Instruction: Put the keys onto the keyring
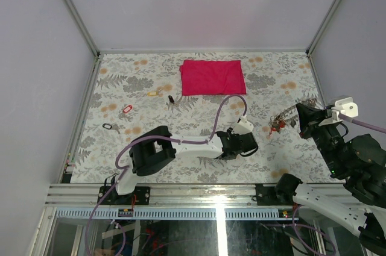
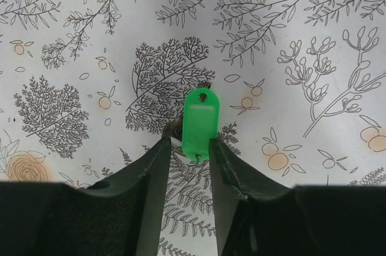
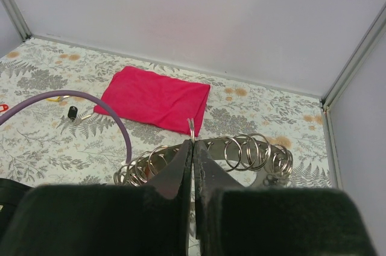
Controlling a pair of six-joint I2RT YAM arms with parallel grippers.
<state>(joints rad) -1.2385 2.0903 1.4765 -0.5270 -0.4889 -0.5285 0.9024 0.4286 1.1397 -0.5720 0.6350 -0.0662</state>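
My left gripper (image 2: 189,147) is low over the table and is part open around a green-tagged key (image 2: 200,122), not yet gripping it; the tag sticks out past the fingertips. In the top view this gripper (image 1: 241,143) is at the table's centre. My right gripper (image 3: 193,143) is shut on a small split ring of the keyring (image 3: 247,150), a grey metal band carrying several wire rings. In the top view the keyring (image 1: 288,113) is held above the right side with red-tagged keys (image 1: 276,126) hanging from it. Loose keys lie at the left: yellow (image 1: 154,93), black (image 1: 171,99), red (image 1: 126,109), grey (image 1: 107,126).
A red folded cloth (image 1: 212,77) lies at the back centre and shows in the right wrist view (image 3: 154,99). The left arm's purple cable (image 1: 226,108) loops over the table's middle. Grey walls and metal posts close in the table on three sides.
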